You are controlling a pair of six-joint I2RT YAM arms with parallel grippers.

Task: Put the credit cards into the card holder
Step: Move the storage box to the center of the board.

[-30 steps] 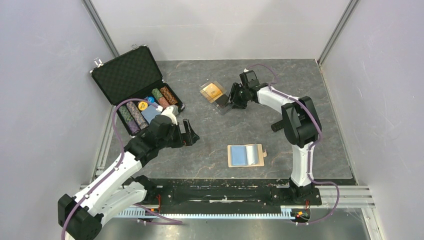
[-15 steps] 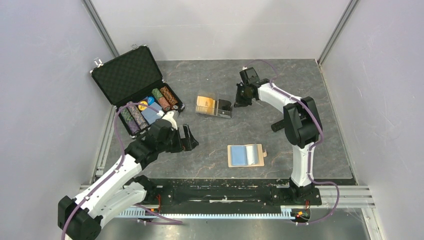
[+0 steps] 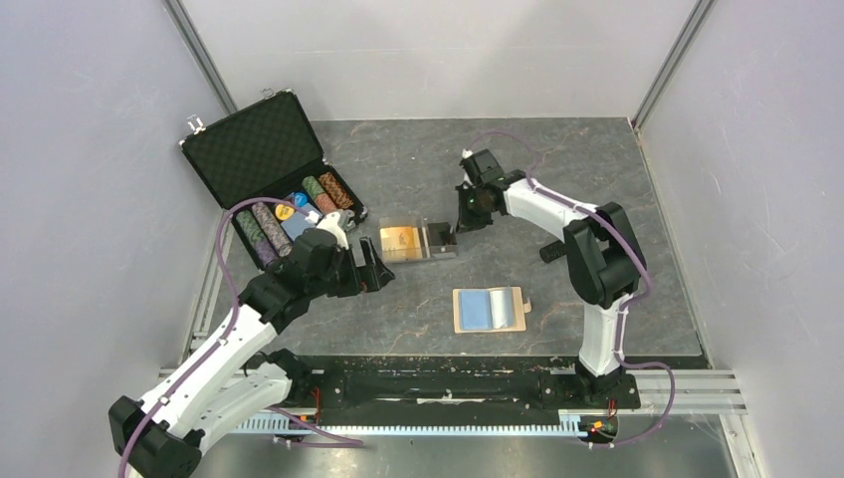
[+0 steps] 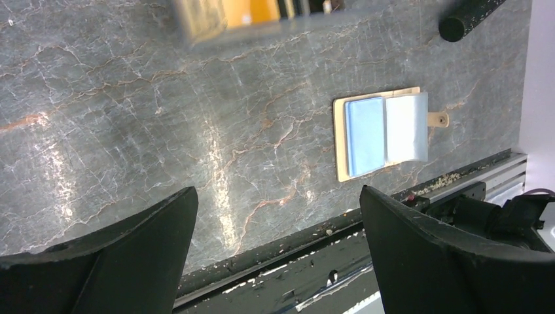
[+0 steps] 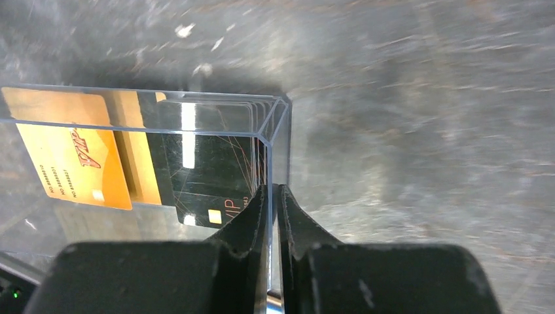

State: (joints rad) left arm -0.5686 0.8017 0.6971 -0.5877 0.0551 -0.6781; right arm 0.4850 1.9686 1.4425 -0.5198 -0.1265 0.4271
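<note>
**Desk:** What has shifted since we last looked?

**Photographer:** The clear plastic box [image 3: 418, 242] has slid across the bench [image 3: 597, 159] toward the card holder [image 3: 488, 309]. A second ago it sat farther off; now it lies just beyond the holder and a little to its left. The right pincer [image 5: 271, 190] came along with it.

**Desk:** And that pincer's hold?

**Photographer:** We see its fingers pressed together on the box's thin end wall. The left pincer [image 3: 373, 267] hangs to the left of the holder, fingers spread wide, gripping nothing.

**Desk:** Where are the credit cards [image 3: 403, 242]?

**Photographer:** Inside the box, apart from the holder. The orange-gold card [image 5: 72, 157] lies at the end away from the right pincer, and the black card [image 5: 209, 176] lies beside the gripped wall.

**Desk:** The holder itself?

**Photographer:** It lies flat and open on the bench, light blue pockets up, snap tab pointing right. Well beyond it to the left, we make out the open black poker-chip case [image 3: 259, 149].
</note>
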